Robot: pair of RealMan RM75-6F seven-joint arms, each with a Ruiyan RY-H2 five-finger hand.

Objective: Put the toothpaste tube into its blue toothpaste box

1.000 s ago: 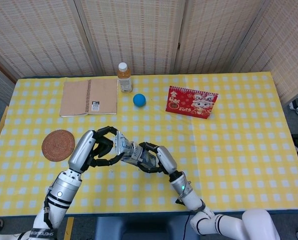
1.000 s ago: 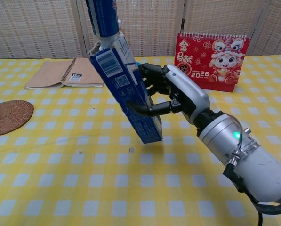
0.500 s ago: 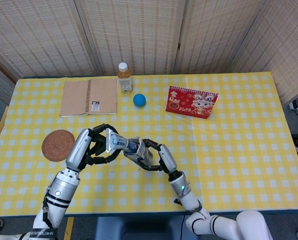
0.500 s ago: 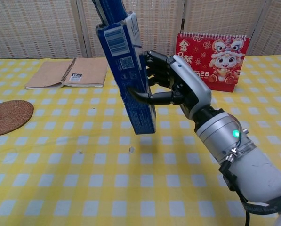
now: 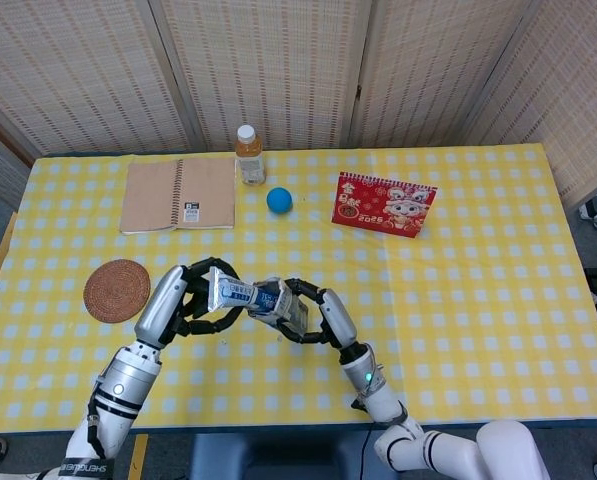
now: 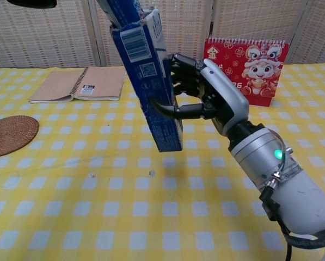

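Observation:
My right hand (image 5: 316, 312) (image 6: 207, 99) grips the blue toothpaste box (image 5: 286, 306) (image 6: 149, 87) above the table's near middle. The box stands nearly upright in the chest view, its open flap end up and tilted toward my left. The toothpaste tube (image 5: 232, 292) (image 6: 116, 10), white and blue, is held by my left hand (image 5: 190, 301), and its far end sits in the box's open mouth. In the chest view only a dark edge of the left hand (image 6: 32, 2) shows at the top. How deep the tube reaches inside is hidden.
A brown spiral notebook (image 5: 178, 195) (image 6: 78, 84), a drink bottle (image 5: 249, 155) and a blue ball (image 5: 279, 200) lie at the back. A red 2026 calendar (image 5: 383, 203) (image 6: 245, 62) stands behind my right hand. A round woven coaster (image 5: 116, 290) (image 6: 10, 135) sits at the left.
The box has swung from a strong slant to nearly upright and risen slightly. Both hands have closed toward each other, bringing the tube's end into the box mouth.

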